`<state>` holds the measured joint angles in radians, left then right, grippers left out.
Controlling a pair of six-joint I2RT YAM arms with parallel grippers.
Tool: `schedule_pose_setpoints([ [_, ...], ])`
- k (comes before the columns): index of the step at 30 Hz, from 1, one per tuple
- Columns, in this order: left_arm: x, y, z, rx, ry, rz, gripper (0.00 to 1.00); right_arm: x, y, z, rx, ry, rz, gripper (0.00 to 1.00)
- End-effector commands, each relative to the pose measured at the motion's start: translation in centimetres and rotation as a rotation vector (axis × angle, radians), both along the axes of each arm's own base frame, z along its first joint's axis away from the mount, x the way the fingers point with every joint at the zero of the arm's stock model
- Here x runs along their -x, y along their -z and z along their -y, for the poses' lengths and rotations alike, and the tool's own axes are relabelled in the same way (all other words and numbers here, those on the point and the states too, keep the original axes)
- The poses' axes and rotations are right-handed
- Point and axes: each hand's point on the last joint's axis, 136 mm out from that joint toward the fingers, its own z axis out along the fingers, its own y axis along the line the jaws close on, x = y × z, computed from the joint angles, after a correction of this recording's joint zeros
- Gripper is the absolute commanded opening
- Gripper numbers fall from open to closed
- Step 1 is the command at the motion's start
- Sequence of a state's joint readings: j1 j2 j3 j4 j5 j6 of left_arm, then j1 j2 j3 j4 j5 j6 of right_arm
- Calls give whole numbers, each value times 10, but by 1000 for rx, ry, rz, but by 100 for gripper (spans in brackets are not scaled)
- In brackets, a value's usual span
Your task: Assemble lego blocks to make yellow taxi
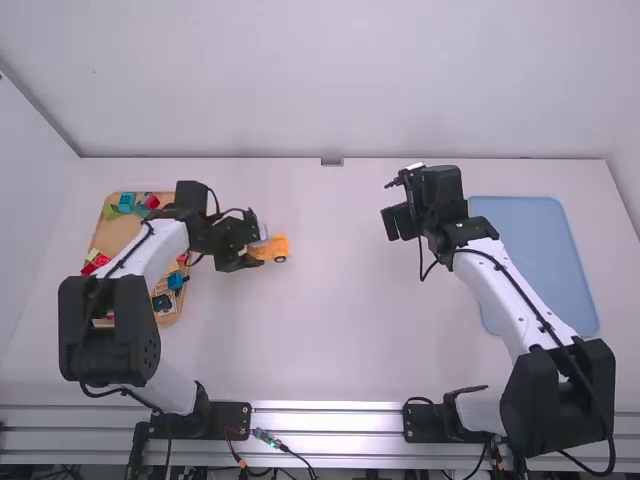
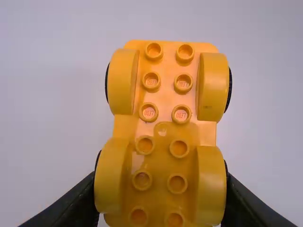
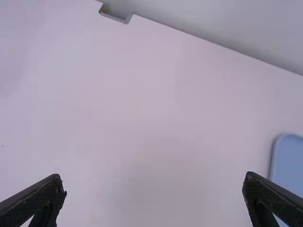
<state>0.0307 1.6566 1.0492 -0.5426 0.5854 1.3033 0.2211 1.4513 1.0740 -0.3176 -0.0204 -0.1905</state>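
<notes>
On a clock face laid over the white table [image 1: 330, 340], with 12 o'clock at its far edge in the high view, the yellow-orange plastic toy car [image 1: 277, 246] is a little out from the middle toward 10 o'clock. The left gripper [image 1: 250, 253] has it clamped by one end: in the left wrist view the black fingers press in from both sides, and the car fills the space between them. That view shows the car's studded face, with two lengthwise rows of round studs between four rounded yellow wheel arches and slivers of black tyre along the outer edges. I cannot tell whether its wheels touch the table.

The right gripper [image 1: 396, 222] is between 1 and 2 o'clock, well apart from the car. Its jaws are released and stand wide apart in the right wrist view.

At 9 o'clock is a tan tray with rounded corners [image 1: 108, 236], partly covered by the left arm. Within it, teal-blue, green and red plastic blocks [image 1: 126, 202] lie toward the tray's own 12 o'clock, more red blocks [image 1: 97, 261] toward 9 o'clock, and a blue block [image 1: 175, 281] toward 4 o'clock. A flat, light-blue rounded rectangle [image 1: 530, 240] lies at the table's 3 o'clock, beside the right arm.
</notes>
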Motion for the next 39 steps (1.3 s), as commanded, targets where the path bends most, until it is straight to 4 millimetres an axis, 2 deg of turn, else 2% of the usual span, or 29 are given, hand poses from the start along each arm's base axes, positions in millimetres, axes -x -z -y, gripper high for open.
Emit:
schedule_pose_setpoints([
  [1,15,9,24,-27,86,10,16,-4,-8,-1,-41,-18,6,99],
  [6,16,25,54,-23,98,57,16,-5,0,-4,-20,-87,41,99],
  [10,17,32,58,-19,56,45,17,-5,18,-6,-27,-106,82,99],
  [12,18,33,60,-11,62,40,17,-2,25,-13,-45,-157,95,99],
  [15,19,35,65,24,75,27,10,10,34,-29,-93,-301,119,99],
  [19,18,47,72,44,90,-12,11,15,43,-28,-99,-310,128,99],
  [24,24,60,82,37,129,-79,13,28,42,-36,-83,-392,164,99],
  [30,38,68,104,17,208,-102,11,38,36,-31,-92,-398,216,99],
  [33,39,70,106,23,207,-98,12,45,36,-32,-97,-437,232,99],
  [39,41,78,114,52,168,-86,21,55,34,-28,-105,-441,245,99],
])
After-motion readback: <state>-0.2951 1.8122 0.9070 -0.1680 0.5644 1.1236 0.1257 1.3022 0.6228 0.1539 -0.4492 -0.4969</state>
